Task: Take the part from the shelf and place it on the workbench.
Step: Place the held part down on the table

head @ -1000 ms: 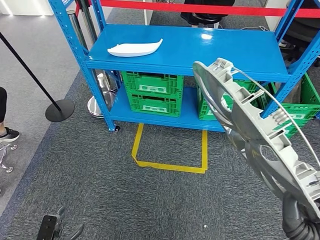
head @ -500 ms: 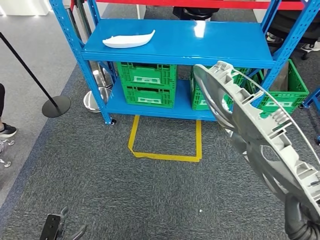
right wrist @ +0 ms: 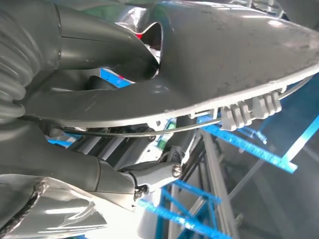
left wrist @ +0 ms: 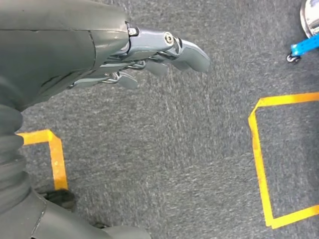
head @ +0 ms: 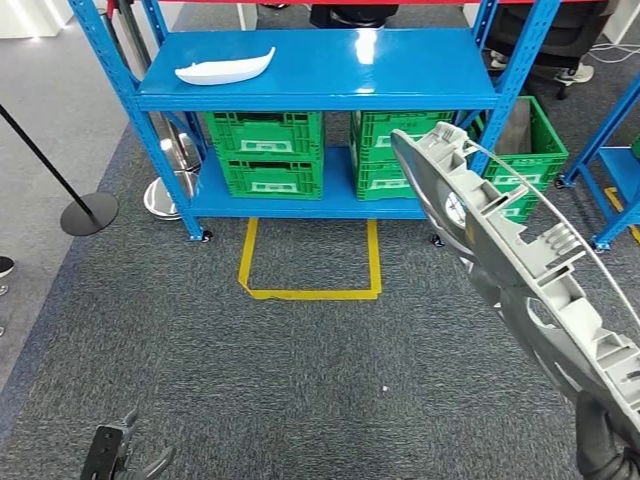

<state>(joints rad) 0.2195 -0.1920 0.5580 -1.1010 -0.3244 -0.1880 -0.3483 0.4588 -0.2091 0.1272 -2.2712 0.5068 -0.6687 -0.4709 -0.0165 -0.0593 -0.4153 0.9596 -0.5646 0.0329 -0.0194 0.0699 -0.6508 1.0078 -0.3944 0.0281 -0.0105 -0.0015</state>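
Camera has backed off, shelf [head: 317, 75] sits higher in frame. Left hand [left wrist: 150, 52] hangs empty, fingers loosely straight. Right hand [head: 604, 450] grips the grey wheel-cover part [head: 521, 270] by its rim: looks light, rigid, clips fragile; rim hold suits.

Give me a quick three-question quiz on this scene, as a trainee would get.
1. True or false: the right hand holds the grey wheel cover.
2. What lies on the blue shelf's top level? A) white curved part B) a red box C) a hammer
3. Fill in: the green crates sit on the shelf's ____ level.

Key: 1 true. 2 A. 3 lower. The left hand hangs over the carpet, fingers apart, holding nothing.
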